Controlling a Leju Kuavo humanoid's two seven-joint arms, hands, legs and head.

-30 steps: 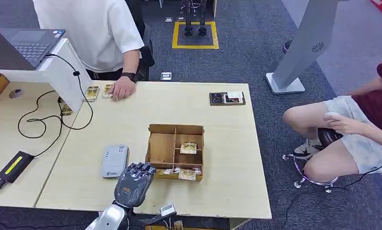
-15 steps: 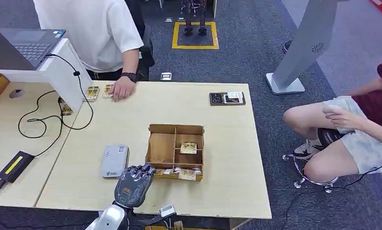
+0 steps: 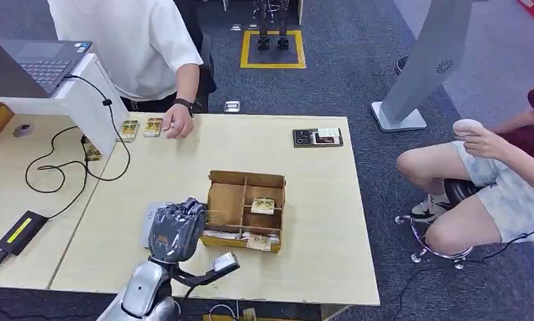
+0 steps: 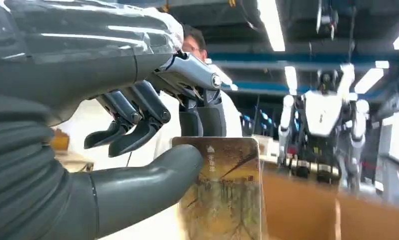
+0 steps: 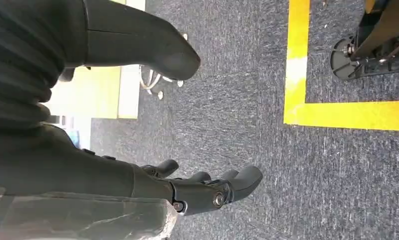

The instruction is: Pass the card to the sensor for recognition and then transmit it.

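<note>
Pinching a yellowish picture card point(image 4: 220, 192) between thumb and fingers, the left hand point(image 3: 174, 226) now sits just left of the wooden compartment box point(image 3: 245, 211), raised over the near end of the grey card reader point(image 3: 150, 215). A second ago this hand lay lower, at the table's near edge in front of the box; it has since lifted and swung left toward the reader, and the card, already held then, looks on its way to be handed over. In the left wrist view the card stands upright against the thumb, with the box wall blurred just beyond it. More cards remain in the box's right compartments point(image 3: 263, 206) and along its near row. The right hand point(image 5: 197, 192) hangs over dark carpet beside a yellow floor line, fingers loosely apart and holding nothing. At the far table edge a person's hand point(image 3: 177, 124) has lifted off the cards lying there point(image 3: 152, 127). Next the card probably needs handing to the person across the table.
</note>
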